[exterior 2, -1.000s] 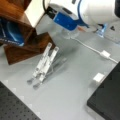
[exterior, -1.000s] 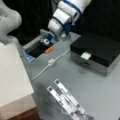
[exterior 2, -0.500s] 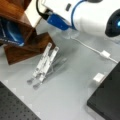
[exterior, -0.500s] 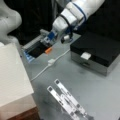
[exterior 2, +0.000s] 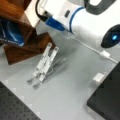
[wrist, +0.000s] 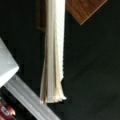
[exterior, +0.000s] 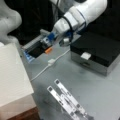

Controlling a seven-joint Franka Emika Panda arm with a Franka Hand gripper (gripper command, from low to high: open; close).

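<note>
In a front view my gripper point(exterior: 47, 44), with blue parts on it, reaches down-left from the white arm point(exterior: 75, 17) to the open grey tray point(exterior: 29, 45) with a dark inside. A small orange piece point(exterior: 48, 50) shows just under it at the tray's edge; it is not held. In a front view the arm point(exterior 2: 75, 17) is to the right of a wooden shelf point(exterior 2: 17, 52) holding a blue book point(exterior 2: 11, 32), and the fingers are hidden there. The wrist view shows no fingers, only an upright sheaf of white pages point(wrist: 53, 50), a wooden corner point(wrist: 82, 8) and a grey rail point(wrist: 27, 100).
A folded metal stand point(exterior: 67, 100) point(exterior 2: 43, 63) lies on the grey table. A white cable with a plug point(exterior: 51, 61) point(exterior 2: 105, 53) runs across it. A black box point(exterior: 100, 48) point(exterior 2: 107, 100) with a small white block point(exterior: 85, 56) point(exterior 2: 98, 77) stands nearby. A white box point(exterior: 12, 75) stands at the left.
The arm's body has swung toward the right in one front view and toward the left in the other, while the gripper end stays at the grey tray. Nothing on the table has moved.
</note>
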